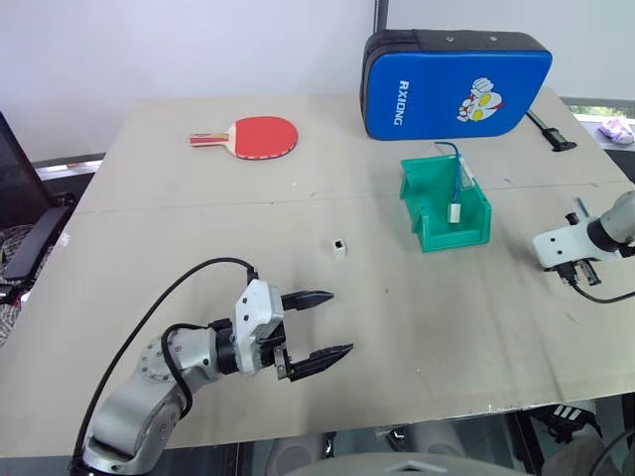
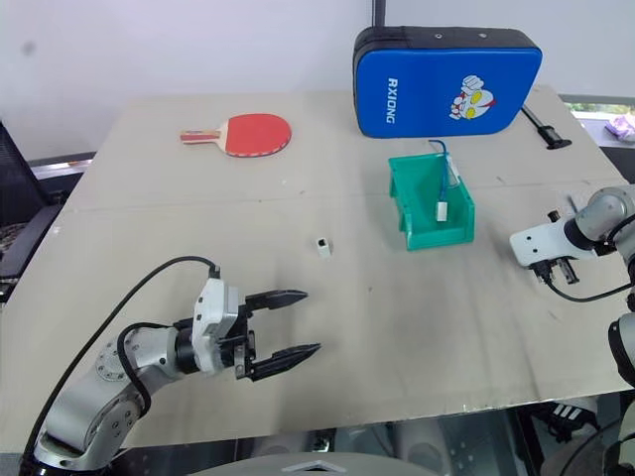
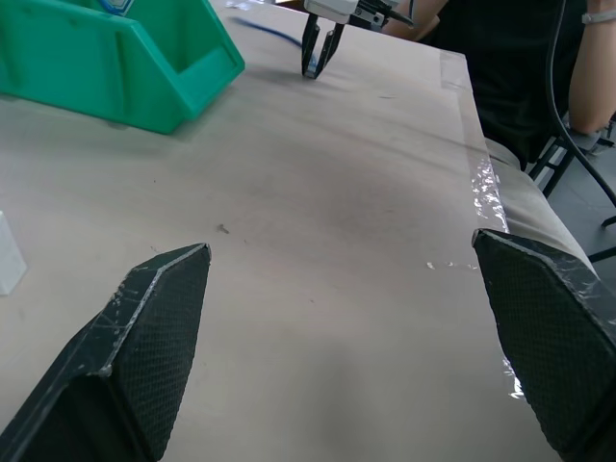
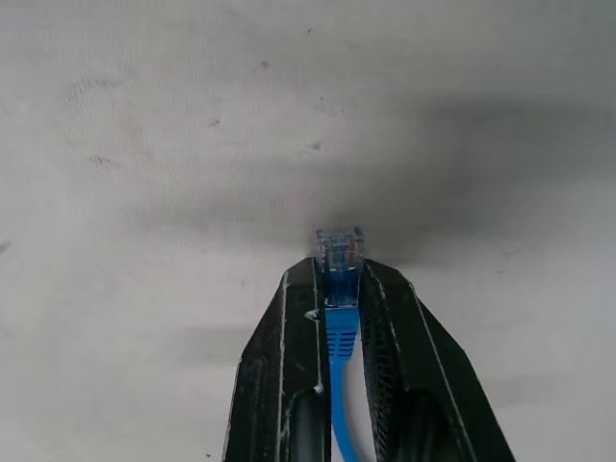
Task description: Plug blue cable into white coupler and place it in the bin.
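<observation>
My right gripper (image 4: 339, 273) is shut on the blue cable (image 4: 338, 332) just behind its clear plug (image 4: 341, 248), pointing down close over the table. It hangs near the right table edge, right of the green bin (image 1: 413, 194). The white coupler (image 1: 339, 247) stands alone on the table between the bin and my left gripper (image 1: 341, 322). That gripper is open and holds nothing, near the front left. Inside the bin lies another blue cable (image 1: 459, 167) with a white block (image 1: 453, 211) on its end. The left wrist view shows the right gripper (image 3: 318, 60) beyond the bin.
A red table tennis paddle (image 1: 260, 136) lies at the back left. A big blue padded case (image 1: 456, 84) stands at the back, behind the bin, with a black tool (image 1: 551, 132) beside it. A seated person (image 3: 510, 58) is past the table's front edge, at the right.
</observation>
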Available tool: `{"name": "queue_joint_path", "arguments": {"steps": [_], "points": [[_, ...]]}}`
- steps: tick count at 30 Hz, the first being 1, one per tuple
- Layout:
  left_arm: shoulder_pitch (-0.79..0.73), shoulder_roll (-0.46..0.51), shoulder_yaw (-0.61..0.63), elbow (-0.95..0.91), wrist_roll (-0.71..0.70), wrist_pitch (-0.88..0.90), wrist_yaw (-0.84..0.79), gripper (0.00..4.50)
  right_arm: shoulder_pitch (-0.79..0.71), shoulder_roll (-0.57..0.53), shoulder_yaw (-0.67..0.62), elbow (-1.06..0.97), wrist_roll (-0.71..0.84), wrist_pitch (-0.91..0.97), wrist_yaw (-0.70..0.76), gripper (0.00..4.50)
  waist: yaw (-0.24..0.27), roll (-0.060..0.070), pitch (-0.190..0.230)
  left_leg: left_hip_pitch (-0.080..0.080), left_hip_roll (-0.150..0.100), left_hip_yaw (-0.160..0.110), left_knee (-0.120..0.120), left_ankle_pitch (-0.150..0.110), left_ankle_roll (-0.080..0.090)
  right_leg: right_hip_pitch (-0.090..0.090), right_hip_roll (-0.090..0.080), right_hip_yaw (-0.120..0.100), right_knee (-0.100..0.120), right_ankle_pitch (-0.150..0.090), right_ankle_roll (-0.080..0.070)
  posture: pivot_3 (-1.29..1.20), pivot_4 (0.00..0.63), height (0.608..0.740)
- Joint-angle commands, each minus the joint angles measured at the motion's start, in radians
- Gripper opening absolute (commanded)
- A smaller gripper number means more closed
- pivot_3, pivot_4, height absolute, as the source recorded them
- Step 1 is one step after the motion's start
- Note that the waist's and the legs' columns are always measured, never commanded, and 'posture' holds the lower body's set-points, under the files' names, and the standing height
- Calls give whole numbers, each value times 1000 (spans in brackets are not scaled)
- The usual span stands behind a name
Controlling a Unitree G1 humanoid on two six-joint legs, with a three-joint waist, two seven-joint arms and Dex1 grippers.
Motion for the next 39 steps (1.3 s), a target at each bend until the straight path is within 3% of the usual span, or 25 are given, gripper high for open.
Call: {"name": "queue_joint_path", "arguments": {"steps": [1,4,6,10,15,16,18,21,22,27,31,39], "points": [[-8,-8,-3,-30,11,-26,9,4500,41,47,-98,-196,204,197,188,30,-2,0,0,0,1,0,0,0,0,0,0,0,0,0,0,0,150,740],[-36,-19,-9,-6,26,-22,28,4500,189,42,-94,-769,421,697,262,30,-3,3,1,0,4,-2,-1,0,0,-1,-1,-1,2,0,-1,0,150,740],[-61,-28,-17,16,51,-37,35,4500,255,71,-72,-1068,450,964,256,30,1,6,1,-3,5,-6,-2,0,0,-3,-1,-3,3,1,0,0,150,740],[-112,-30,-37,62,88,-37,36,4500,279,220,53,-1278,375,1220,118,30,5,7,1,-6,7,-16,-2,0,-1,-5,1,-12,4,1,1,0,150,740],[-164,7,-65,102,105,-1,-2,4500,238,411,169,-1178,304,1229,-17,30,3,7,1,-7,5,-15,-1,1,-2,-4,3,-16,3,-1,-4,0,150,740],[-174,12,-77,112,114,1,-8,4500,238,422,165,-1161,307,1211,-25,808,1,7,1,-7,3,-15,-1,1,-3,-4,2,-15,3,-1,-4,0,150,740],[-202,11,-103,128,121,5,-20,4500,256,424,123,-1166,338,1215,-36,1521,2,6,0,-8,1,-14,-1,1,-3,-4,1,-14,2,-1,-4,0,150,740],[-249,3,-151,160,155,11,-25,4500,310,424,1,-1269,448,1254,-58,3095,11,6,0,-9,-1,-15,0,1,-3,-4,0,-15,1,-1,-3,0,150,740],[-266,-1,-171,173,170,14,-26,4500,345,402,-46,-1331,500,1262,-45,3370,11,6,0,-11,-1,-16,0,1,-3,-5,0,-15,1,-1,-3,0,150,740],[-363,-42,-247,260,232,29,-19,4500,566,287,-274,-1595,670,1294,-62,3370,31,6,0,-20,-1,-20,1,1,-3,-11,0,-19,1,1,1,0,150,740],[-460,-87,-314,352,292,5,-39,4500,864,199,-490,-1771,687,1295,-167,3370,33,6,0,-20,-2,-21,1,1,-3,-11,0,-20,1,1,1,0,150,740],[-584,-145,-382,518,374,-65,-92,4500,1249,238,-701,-1983,693,1314,-370,3370,25,5,-1,-18,-2,-17,2,1,-3,-10,5,-15,2,1,2,0,150,740]]}}
